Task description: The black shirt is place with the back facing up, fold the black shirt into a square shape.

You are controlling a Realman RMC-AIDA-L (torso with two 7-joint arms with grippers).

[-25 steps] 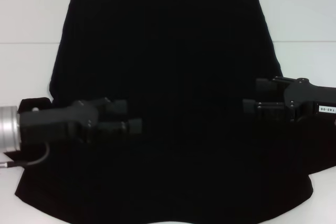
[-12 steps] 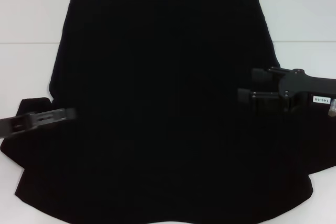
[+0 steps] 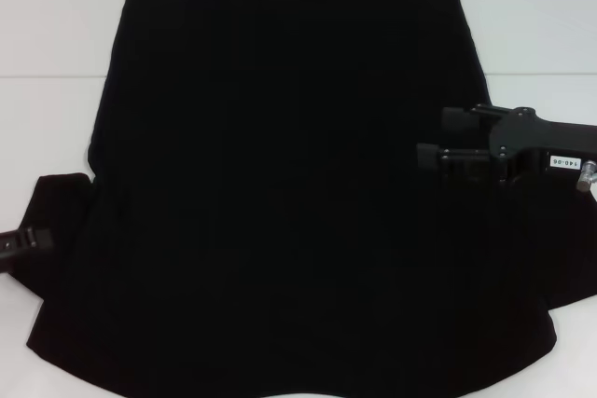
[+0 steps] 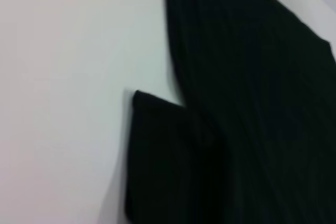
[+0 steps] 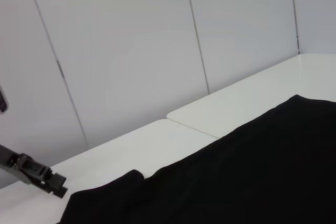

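Since the earlier frames, the left claw (image 3: pixel 23 241) has been drawn back from over the left part of the black shirt (image 3: pixel 289 193) to the left edge of the scene, where only its tip is seen beside the left sleeve (image 3: pixel 61 207); it is open. The right claw (image 3: pixel 448 142) has been shifted slightly towards the far side and is held above the shirt's right edge, its fingers parted and nothing gripped between them.

This spacing is judged to leave the cloth free, so that each side may be taken from outside for a fold inward.

The shirt is spread flat on the white worktop (image 3: pixel 56 25), covering most of it, with a straight edge at the far side. It is matte, plain and unmarked. The left sleeve is seen jutting out as a short flap onto the bare worktop.
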